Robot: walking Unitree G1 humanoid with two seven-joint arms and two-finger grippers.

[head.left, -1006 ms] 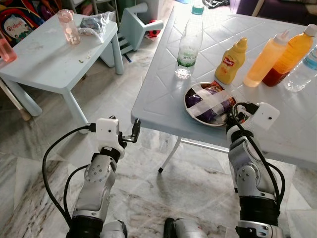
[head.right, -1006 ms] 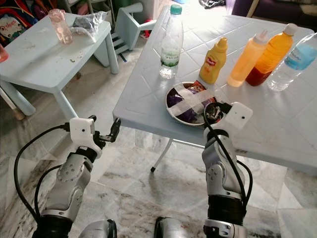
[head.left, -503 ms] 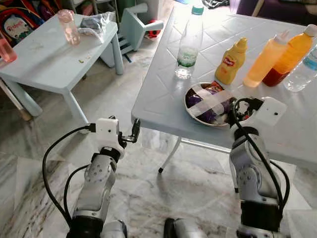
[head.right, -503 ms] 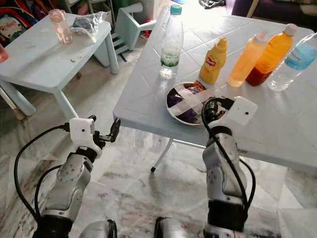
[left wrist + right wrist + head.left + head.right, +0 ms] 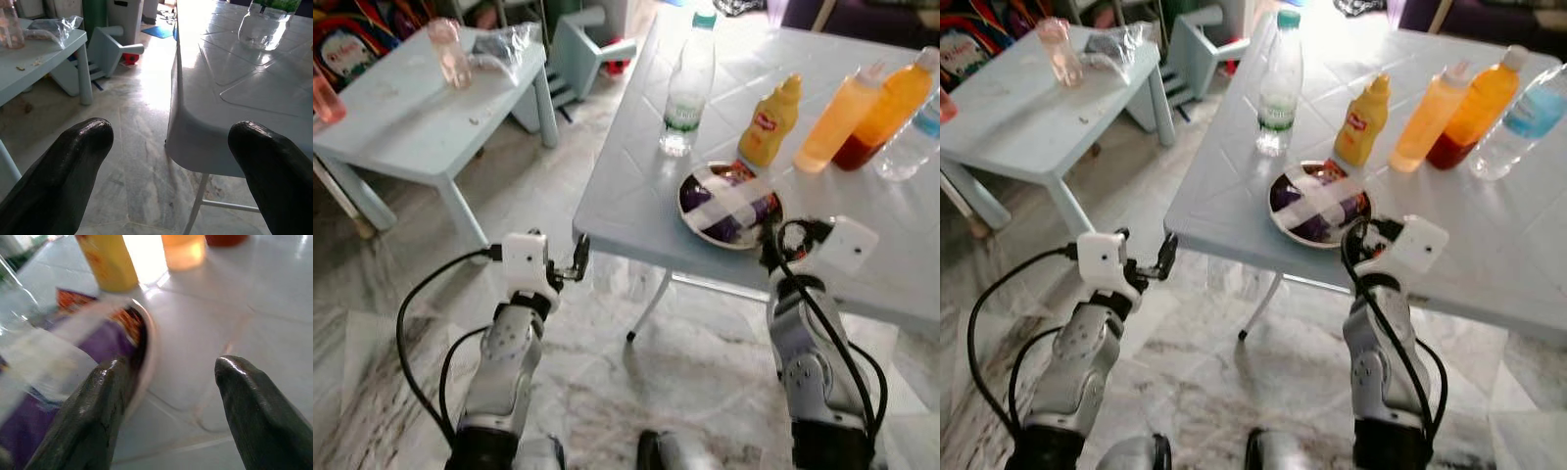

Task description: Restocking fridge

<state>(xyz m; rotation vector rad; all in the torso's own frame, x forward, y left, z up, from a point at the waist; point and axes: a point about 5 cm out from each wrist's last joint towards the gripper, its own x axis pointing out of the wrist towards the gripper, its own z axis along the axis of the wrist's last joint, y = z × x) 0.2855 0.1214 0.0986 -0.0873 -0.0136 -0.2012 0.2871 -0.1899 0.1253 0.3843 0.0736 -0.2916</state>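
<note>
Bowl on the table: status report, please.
Right pincer open, beside taped bowl rim, nothing held. Left pincer open, at table corner. Mustard bottle stands behind bowl.

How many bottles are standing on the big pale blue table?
5: a clear green-capped water bottle at the far left, a yellow mustard squeeze bottle behind the bowl, then a pale orange squeeze bottle, an orange juice bottle and a clear blue-labelled bottle rightward. More may lie outside the picture.

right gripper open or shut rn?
Open. Right gripper fingers stand apart beside the bowl rim, table surface visible between them.
</note>
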